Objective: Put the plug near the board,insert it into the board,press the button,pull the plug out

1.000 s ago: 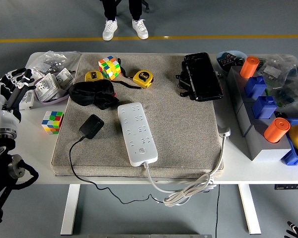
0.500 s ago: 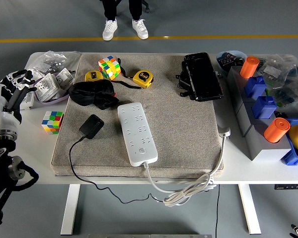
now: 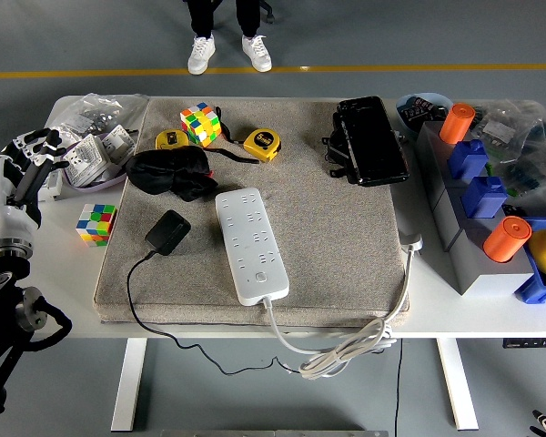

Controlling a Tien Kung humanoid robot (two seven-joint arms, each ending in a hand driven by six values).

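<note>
1. I see the plug [image 3: 167,232], a black blocky adapter, lying flat on the grey mat [image 3: 337,228] just left of the white power board [image 3: 252,244], apart from it. Its thin black cord [image 3: 136,300] trails off the mat's near edge and down past the bench [image 3: 68,264].
2. I judge the plug light and rigid, with smooth sides that could slip. I would pinch it across its two long sides, clear of the cord end.
3. The cord is limp and may drag or snag on the mat edge as I lift.
4. My left robot hand [image 3: 29,162] hovers at the bench's left edge, well away from the plug, fingers loosely spread, holding nothing.
5. The right robot hand is only just in view, at the bottom right corner.
</note>
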